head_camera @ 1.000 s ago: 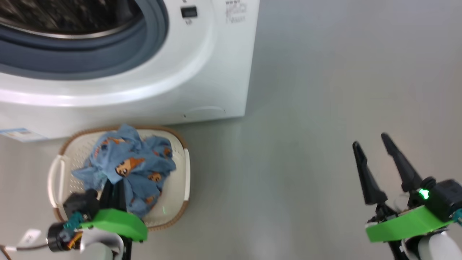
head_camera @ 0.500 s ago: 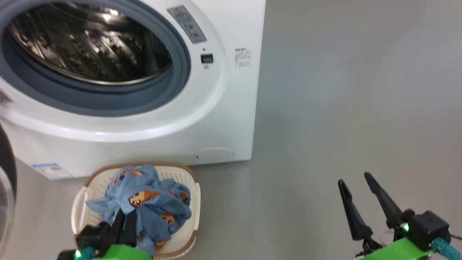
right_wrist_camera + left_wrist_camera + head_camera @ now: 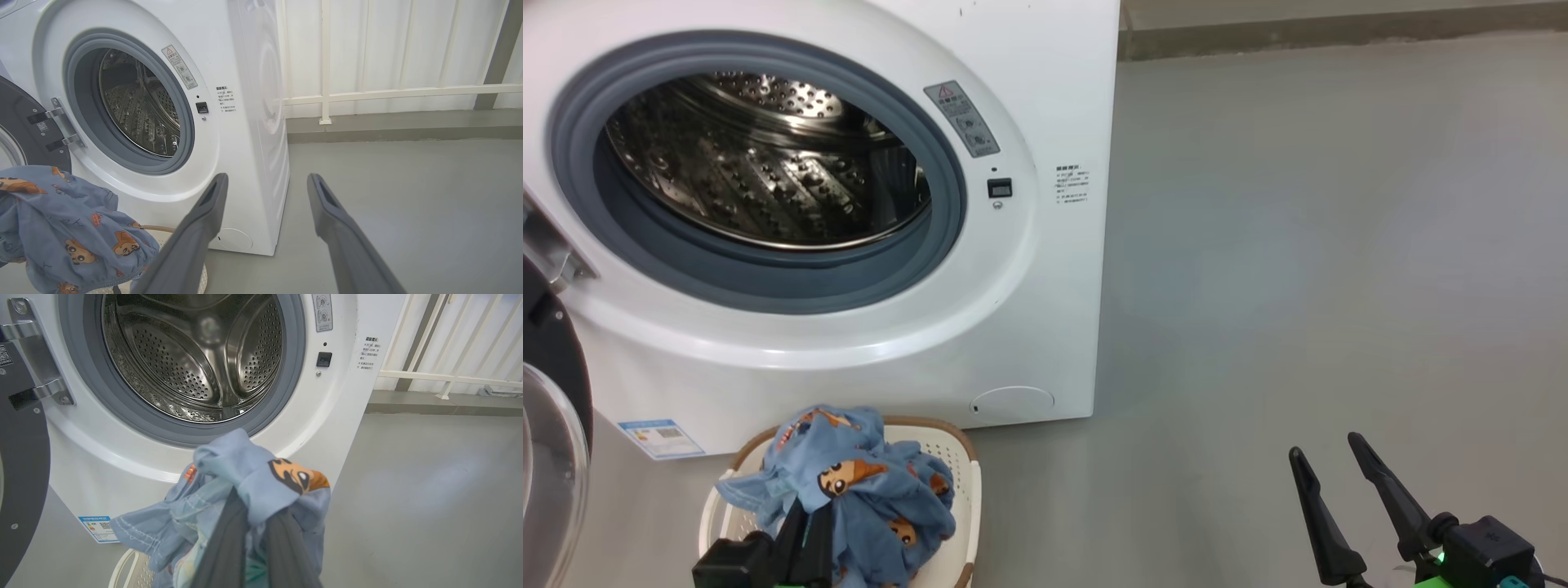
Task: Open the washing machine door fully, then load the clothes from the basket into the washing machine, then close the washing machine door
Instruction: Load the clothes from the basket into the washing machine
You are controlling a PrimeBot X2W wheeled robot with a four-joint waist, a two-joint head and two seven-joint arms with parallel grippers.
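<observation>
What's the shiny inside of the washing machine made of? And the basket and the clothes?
The washing machine drum looks like polished steel: mirror-bright, dotted with small holes. The basket seems matte cream plastic, moulded with perforations. The clothes look like soft, thin fabric, maybe cotton: they crumple in folds.

Stickers on the washing machine (image 3: pixel 1045 327)
A grey sticker (image 3: pixel 961 118) bears a red warning triangle; the black print (image 3: pixel 1071 184) beside it and the low blue sticker (image 3: pixel 660 437) are too small to read.
</observation>
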